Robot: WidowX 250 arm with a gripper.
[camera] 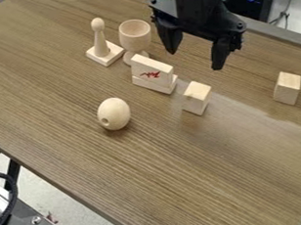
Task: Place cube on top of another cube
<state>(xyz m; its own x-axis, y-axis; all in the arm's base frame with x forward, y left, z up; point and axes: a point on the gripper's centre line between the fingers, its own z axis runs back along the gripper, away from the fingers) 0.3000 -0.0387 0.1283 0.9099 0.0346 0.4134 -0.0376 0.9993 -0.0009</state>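
Jaws of the black arm (194, 5) stand wide apart above the worktop (204, 174), on which the middle cube (196, 98) and the right-hand cube (287, 88) sit well apart, both probably light, stiff, smooth wood, best gripped squarely across opposite side faces.

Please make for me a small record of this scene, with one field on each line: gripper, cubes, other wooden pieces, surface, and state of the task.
gripper: open, above the table, nothing between its fingers
near cube: on the table, beside the red-marked block
far cube: on the table, toward the right edge of the view
other pieces: ball with a hole; goblet; peg on a square base
surface: brown wood-grain table
task state: cubes apart, not stacked
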